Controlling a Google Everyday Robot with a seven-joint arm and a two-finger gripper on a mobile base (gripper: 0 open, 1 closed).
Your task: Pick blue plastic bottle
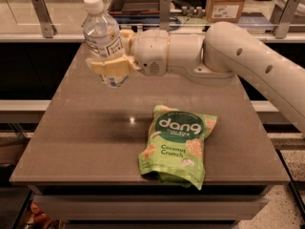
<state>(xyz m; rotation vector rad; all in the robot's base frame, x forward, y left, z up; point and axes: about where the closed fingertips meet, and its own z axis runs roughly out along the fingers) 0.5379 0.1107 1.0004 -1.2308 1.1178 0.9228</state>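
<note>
The blue plastic bottle (103, 36) is clear, with a white cap and a white label with dark print. My gripper (110, 63) is shut on its lower half, its cream fingers (106, 66) wrapped around the body. The bottle hangs upright in the air above the back left part of the brown table (86, 137), clear of the surface. The white arm reaches in from the right.
A green Dang Coconut Crunch bag (177, 144) lies flat at the table's front centre-right. Behind the table runs a glass-railed counter with a dark tray (136, 1) and a cardboard box (228, 3). The arm hides the area behind it.
</note>
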